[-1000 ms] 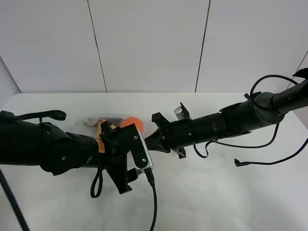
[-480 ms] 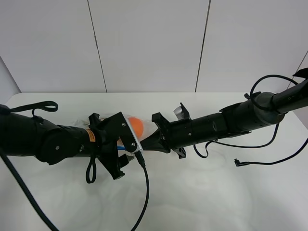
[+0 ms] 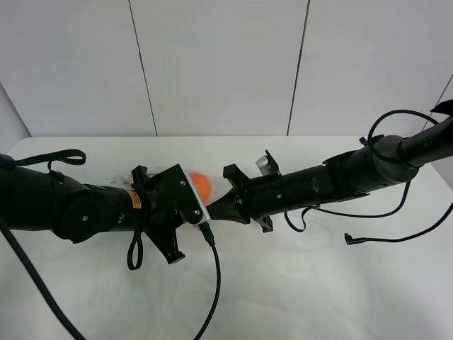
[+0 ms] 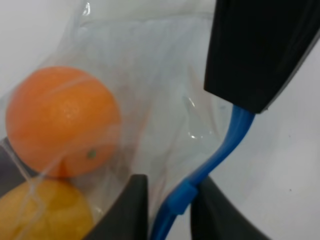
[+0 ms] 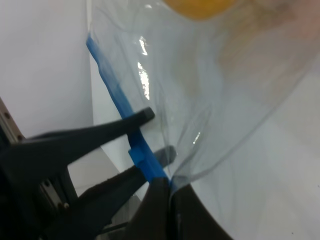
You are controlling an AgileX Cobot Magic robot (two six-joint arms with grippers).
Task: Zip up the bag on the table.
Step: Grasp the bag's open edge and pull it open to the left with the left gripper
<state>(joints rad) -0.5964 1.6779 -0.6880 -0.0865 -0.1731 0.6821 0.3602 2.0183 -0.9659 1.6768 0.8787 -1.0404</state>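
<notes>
Pinching the zip strip [image 4: 222, 145] of the bag [image 4: 165, 75], the left claw [image 4: 170, 192] has its two fingers [image 4: 132, 207] drawn in close on either side of the blue slider lump, strip running between them. Right claw [image 5: 170, 195] is pressed together on the bag corner where the strip ends, tips meeting on plastic and blue edge. Both claws sit on the same strip, just beside each other, right claw body looming over the strip in the left wrist view.

Bag is clear, crinkly, lying on the table [image 3: 318, 297] left of middle and nearer the far edge than the near edge. Most of it is hidden under the left arm in the high view; only a bit of plastic and the orange [image 3: 202, 185] peek out.

Inside the bag:
- the orange, round, small green stem dot, against the plastic wall
- yellow fruit [image 4: 45, 212] touching the orange, partly cut off by the frame; kind not clear
- the rest near the strip is just film with glare

Strip bends in a curve between the two claws. Cannot tell if the mouth is sealed or parted along that stretch.

Loose black cable [image 3: 368, 239] lies on the table toward the right edge, well apart from the bag.
</notes>
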